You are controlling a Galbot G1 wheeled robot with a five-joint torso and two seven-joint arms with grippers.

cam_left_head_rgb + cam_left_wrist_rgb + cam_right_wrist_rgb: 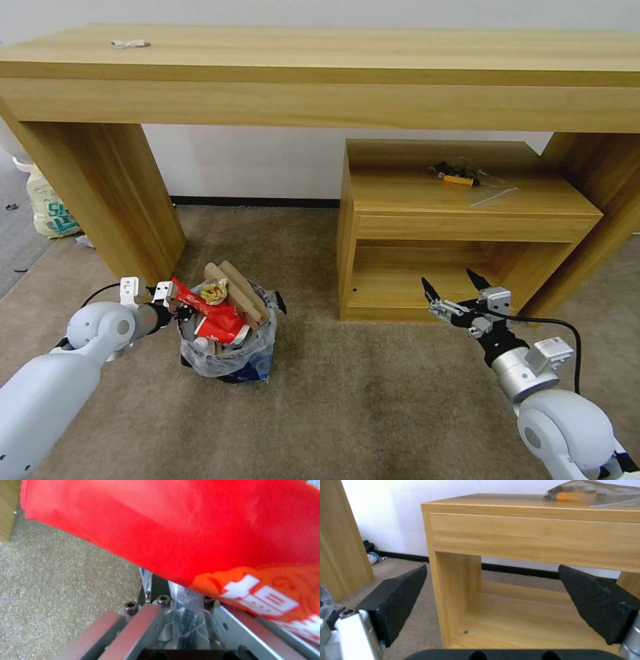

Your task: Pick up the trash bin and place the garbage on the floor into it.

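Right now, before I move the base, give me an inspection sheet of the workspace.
Surface: beige carpet floor, a few loose scraps at the far left.
Job's things: trash bin on the floor, heaped with a red wrapper and cardboard.
Clutter: plastic bag on the small cabinet.
Grippers: left gripper at the bin's rim, closed on it; right gripper open, empty, before the cabinet.
Cables: black cable along the right wrist.
Surroundings: wooden desk, white wall.

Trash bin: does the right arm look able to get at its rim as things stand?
Probably yes. The right gripper hangs open over bare floor, nothing between it and the trash bin. The left gripper sits at the left rim, garbage piled above.
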